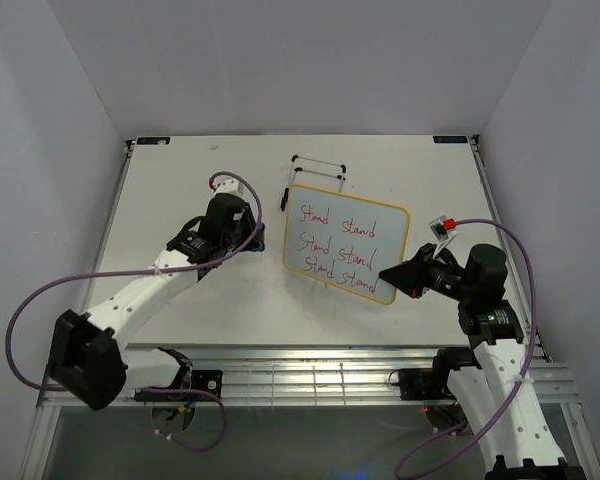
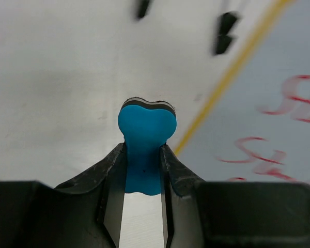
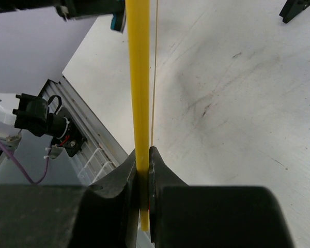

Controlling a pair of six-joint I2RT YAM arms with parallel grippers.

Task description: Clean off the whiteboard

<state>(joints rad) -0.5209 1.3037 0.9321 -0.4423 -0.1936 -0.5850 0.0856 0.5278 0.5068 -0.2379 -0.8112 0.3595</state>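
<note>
Over the middle of the tabletop point(image 1: 180, 170), the whiteboard point(image 1: 345, 243) carries red writing. The right gripper point(image 3: 142, 155) pinches its yellow edge. The left gripper point(image 2: 143, 155) clamps the blue eraser point(image 2: 146, 124) just beside it. Wiping likely comes next, so the eraser must reach the writing.

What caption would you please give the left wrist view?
Left gripper pinching the blue eraser beside the whiteboard with red handwriting.

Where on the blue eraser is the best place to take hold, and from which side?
The blue eraser is best gripped at its narrow waist, approached from its blue back, pinching its two long sides: the wider lobe beyond blocks slipping. The left tool sits there now.
</note>
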